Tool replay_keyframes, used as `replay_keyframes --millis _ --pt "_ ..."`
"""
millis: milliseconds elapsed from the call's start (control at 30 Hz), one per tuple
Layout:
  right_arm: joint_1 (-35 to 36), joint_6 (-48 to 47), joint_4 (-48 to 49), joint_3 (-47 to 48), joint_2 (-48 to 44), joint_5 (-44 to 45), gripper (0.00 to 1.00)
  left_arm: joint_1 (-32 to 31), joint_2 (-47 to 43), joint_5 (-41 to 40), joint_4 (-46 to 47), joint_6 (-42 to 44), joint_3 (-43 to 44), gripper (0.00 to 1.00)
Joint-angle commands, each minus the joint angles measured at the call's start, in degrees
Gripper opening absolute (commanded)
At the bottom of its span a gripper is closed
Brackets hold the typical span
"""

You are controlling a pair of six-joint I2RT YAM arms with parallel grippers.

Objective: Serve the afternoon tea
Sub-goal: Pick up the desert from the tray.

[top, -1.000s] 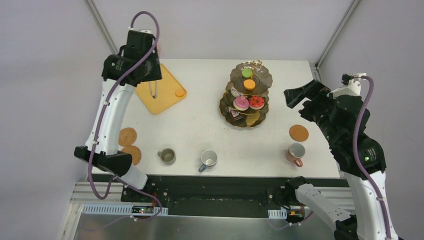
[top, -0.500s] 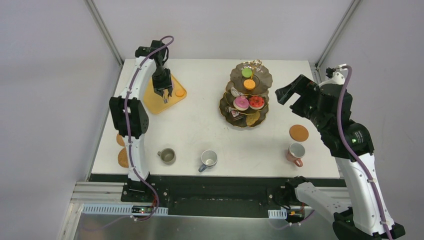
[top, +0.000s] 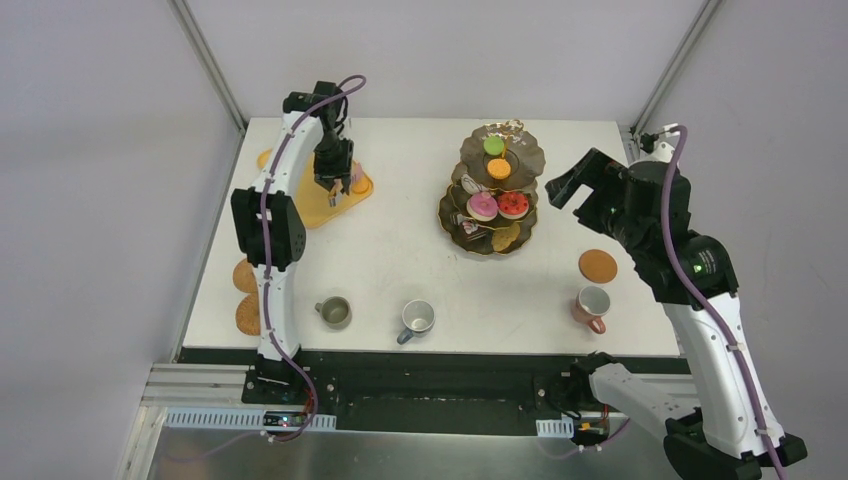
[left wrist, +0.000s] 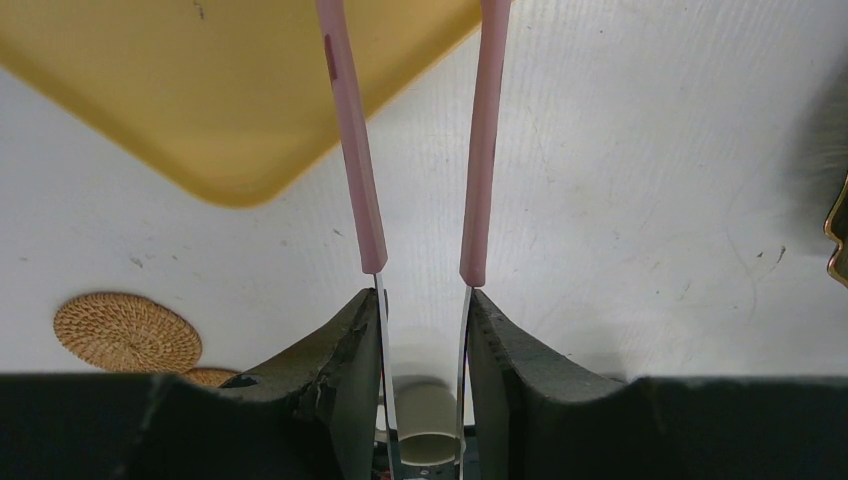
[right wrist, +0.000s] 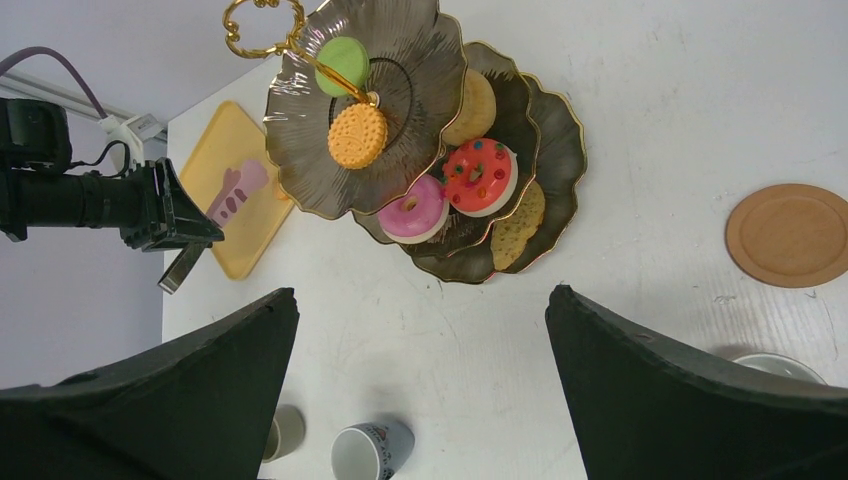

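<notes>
Olive mug [top: 333, 312], grey-blue mug [top: 417, 319] and pink mug [top: 592, 305] line the desk's [top: 400, 240] 6 o'clock edge, none on a coaster [top: 598, 266]; stand [right wrist: 565, 140] with doughnuts [right wrist: 480, 177] and macarons [right wrist: 358, 135] sits at 1 o'clock, right gripper [right wrist: 420, 295] jaws wide open and empty at its 3 o'clock. Left gripper [left wrist: 422, 310] jaws are clamped on the tongs [left wrist: 355, 150] over the tray [left wrist: 220, 90] at 10 o'clock: I'd hold the squeeze steady, keep both tong arms level, descend slowly.

No readable text, label, brand or number is being shown anywhere; small dark markings on the grey-blue mug [right wrist: 368, 448], at six o'clock, are being left undeciphered.
</notes>
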Motion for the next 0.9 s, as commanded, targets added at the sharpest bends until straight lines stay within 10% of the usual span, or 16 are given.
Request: replay_keyframes --millis 0,867 --pt "-0.18 0.54 0.70 1.70 0.64 -0.60 0.99 -2.06 -0.95 -2.85 -0.58 3.12 -0.56 0.35" --pt "-0.19 0.63 0.49 2.03 0.84 -0.39 0.99 -3.96 1.07 -3.83 -0.12 4.33 -2.46 0.38"
